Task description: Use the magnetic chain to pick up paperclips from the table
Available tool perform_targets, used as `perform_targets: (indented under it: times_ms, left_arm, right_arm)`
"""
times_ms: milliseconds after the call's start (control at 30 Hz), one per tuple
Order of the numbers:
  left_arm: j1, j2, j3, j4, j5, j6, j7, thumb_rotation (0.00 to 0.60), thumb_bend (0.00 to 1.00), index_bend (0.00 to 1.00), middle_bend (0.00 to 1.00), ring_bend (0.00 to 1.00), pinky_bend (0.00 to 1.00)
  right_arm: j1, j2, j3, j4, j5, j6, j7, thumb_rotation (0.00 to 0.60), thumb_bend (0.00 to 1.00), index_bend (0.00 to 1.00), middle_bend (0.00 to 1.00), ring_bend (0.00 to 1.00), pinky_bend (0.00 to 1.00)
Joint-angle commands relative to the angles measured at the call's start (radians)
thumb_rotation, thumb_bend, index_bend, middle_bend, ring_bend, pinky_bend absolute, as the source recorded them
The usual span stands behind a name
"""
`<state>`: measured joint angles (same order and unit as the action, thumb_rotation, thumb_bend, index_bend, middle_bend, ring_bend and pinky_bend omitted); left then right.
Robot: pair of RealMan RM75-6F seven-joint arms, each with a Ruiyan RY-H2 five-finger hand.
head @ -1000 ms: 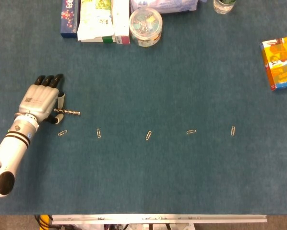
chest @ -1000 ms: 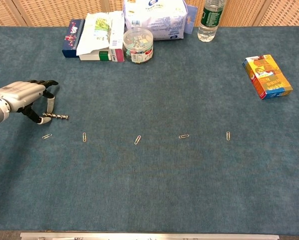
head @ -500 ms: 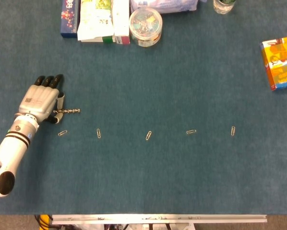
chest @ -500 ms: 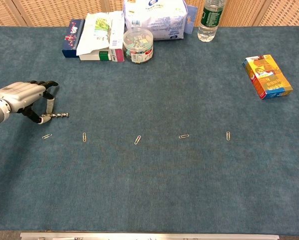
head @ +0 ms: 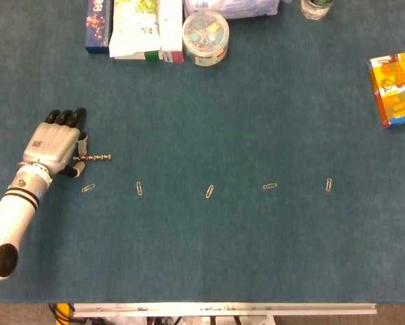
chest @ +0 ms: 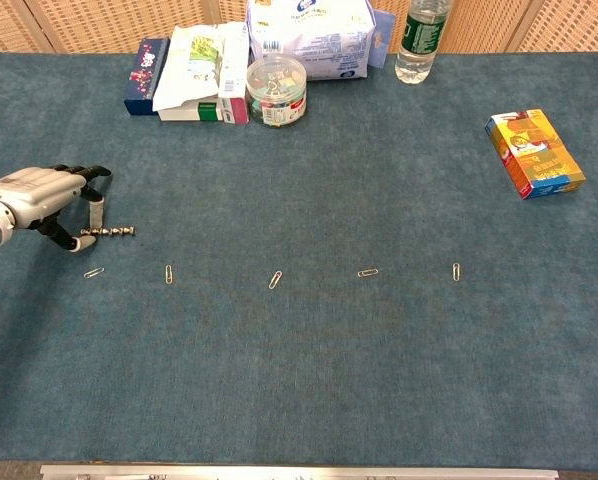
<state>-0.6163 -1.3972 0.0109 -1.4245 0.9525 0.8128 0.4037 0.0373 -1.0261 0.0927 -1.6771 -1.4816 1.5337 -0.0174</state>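
Note:
My left hand [head: 53,143] [chest: 41,195] hovers at the table's left side and pinches one end of the short magnetic chain [head: 94,158] [chest: 111,232]. The chain sticks out to the right, low over the blue cloth. Several paperclips lie in a row across the table: one [head: 88,187] [chest: 94,272] just below the chain, another [head: 139,187] [chest: 168,273] to its right, and others further right, such as this paperclip [head: 210,191] and the far-right paperclip [head: 328,184]. My right hand shows in neither view.
At the back stand a round tub of clips [head: 205,37] [chest: 276,90], boxes [head: 145,28] [chest: 189,88], a white bag [chest: 311,38] and a bottle [chest: 416,40]. An orange box [head: 394,89] [chest: 534,152] lies at the right.
My left hand has drawn slightly left with the chain, whose free end has shifted a little the same way. The paperclips have stayed put.

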Motion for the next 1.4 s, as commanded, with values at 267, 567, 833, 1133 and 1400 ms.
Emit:
perform_targets:
  times_ms: [267, 567, 833, 1133, 1400]
  left_arm:
    - [0.002, -0.024, 0.002, 0.029, 0.005, 0.019, 0.009, 0.600, 0.33, 0.51, 0.00, 0.00, 0.02]
    - [0.013, -0.037, -0.004, 0.039, 0.033, 0.057, 0.006, 0.600, 0.33, 0.58, 0.00, 0.00, 0.03]
    - [0.028, -0.002, -0.001, -0.023, 0.054, 0.092, 0.014, 0.600, 0.33, 0.59, 0.00, 0.00, 0.03]
    - [0.056, 0.080, 0.010, -0.167, 0.074, 0.166, 0.056, 0.600, 0.33, 0.60, 0.00, 0.00, 0.03]
    - [0.078, 0.134, 0.031, -0.271, 0.093, 0.211, 0.095, 0.600, 0.33, 0.60, 0.00, 0.00, 0.03]
  right_arm:
    - [0.001, 0.000, 0.000, 0.000, 0.000, -0.002, 0.002, 0.600, 0.11, 0.18, 0.16, 0.11, 0.16]
    - [0.000, 0.001, -0.001, 0.000, -0.001, -0.001, 0.004, 0.600, 0.11, 0.18, 0.16, 0.11, 0.16]
    - [-0.002, 0.003, -0.002, -0.003, -0.008, 0.006, 0.005, 0.600, 0.11, 0.18, 0.16, 0.11, 0.16]
    - [-0.002, 0.004, -0.005, -0.006, -0.015, 0.006, 0.007, 0.600, 0.11, 0.18, 0.16, 0.11, 0.16]
    - [-0.001, 0.003, -0.007, -0.009, -0.020, 0.005, 0.005, 0.600, 0.11, 0.18, 0.16, 0.11, 0.16]
